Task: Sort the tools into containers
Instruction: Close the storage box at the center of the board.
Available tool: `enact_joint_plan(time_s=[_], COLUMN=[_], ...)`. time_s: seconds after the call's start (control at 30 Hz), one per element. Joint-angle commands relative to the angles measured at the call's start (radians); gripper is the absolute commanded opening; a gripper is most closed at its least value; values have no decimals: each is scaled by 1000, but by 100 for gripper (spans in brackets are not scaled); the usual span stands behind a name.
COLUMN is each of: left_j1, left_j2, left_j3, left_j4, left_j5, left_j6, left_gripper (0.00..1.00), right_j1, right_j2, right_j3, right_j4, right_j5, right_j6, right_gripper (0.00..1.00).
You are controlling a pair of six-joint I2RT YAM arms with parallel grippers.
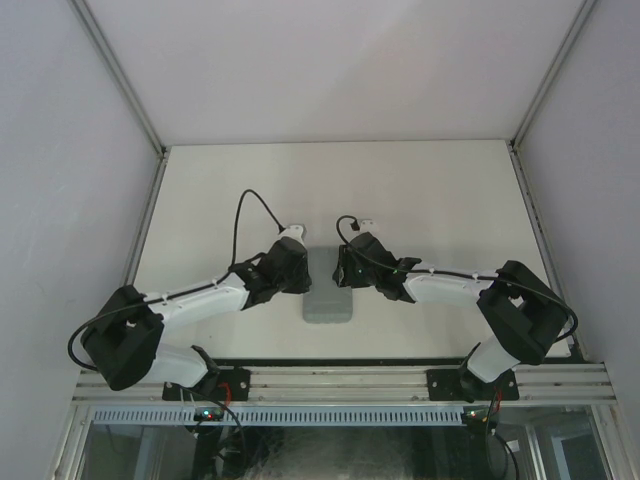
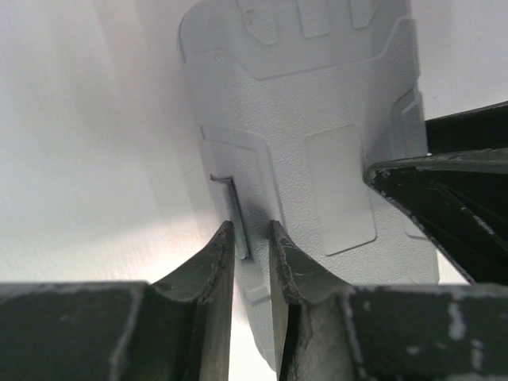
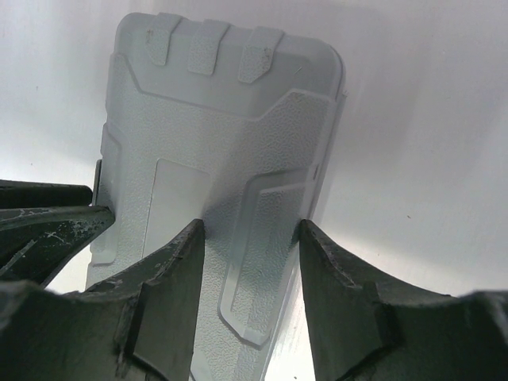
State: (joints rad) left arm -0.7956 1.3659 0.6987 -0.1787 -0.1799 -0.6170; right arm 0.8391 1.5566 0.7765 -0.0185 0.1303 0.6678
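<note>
The left gripper point(image 1: 303, 268) hangs over the left long side of the grey plastic hinged tool case with rounded corners point(image 1: 328, 300). In the left wrist view its two dark fingers point(image 2: 214, 270) stand only narrowly apart. They straddle a small raised latch point(image 2: 238, 214) on that side of the case. The outer finger lies against the latch. A sliver of shadow shows between the latch and the other finger, but the gripper most likely has hold of the latch or the edge of the case.

The case lies closed and flat on the white worktop point(image 1: 420, 190). It is close to the near edge, about midway between the left and right edges, with its long sides running away from the near edge. Its textured lid faces up, with three small tabs along the far short end.

The right gripper point(image 1: 345, 268) hangs over the right half of the lid, just beside the left one. Its fingers point(image 3: 171, 270) are about half spread. One is over the lid's raised panel and the other is at the case's right long edge. They enclose nothing, and I cannot tell whether the tips touch the lid.
</note>
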Motion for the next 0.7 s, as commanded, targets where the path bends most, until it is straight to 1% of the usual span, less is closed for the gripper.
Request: enact_joint_plan(time_s=[0.0,0.17,0.33,0.4,0.47,0.57,0.67], left_j1=[-33,-43,-44,-44,-44,-43,-42], left_j2=[61,65,32,-1,-43,-112,-184], left_j3=[-8,-5,2,16,36,66,87], left_j4=[-30,-37,-48,-64,-89,-121,-146], left_j5=[30,28,28,19,1,-22,-43], left_j6=[25,25,30,43,58,79,98], left_gripper=[17,10,11,15,21,34,44], right_j1=[30,32,34,34,37,40,44], right_j2=[47,53,49,39,20,-25,-86], right_j3=[-39,-39,-40,-39,-39,-40,-39], right_j4=[-73,-62,-62,-68,-78,-90,-89], right_j5=[-73,-81,-81,-76,-64,-47,-39], right_j6=[-2,2,4,1,-1,-9,-28], right_gripper=[47,46,46,46,46,50,54])
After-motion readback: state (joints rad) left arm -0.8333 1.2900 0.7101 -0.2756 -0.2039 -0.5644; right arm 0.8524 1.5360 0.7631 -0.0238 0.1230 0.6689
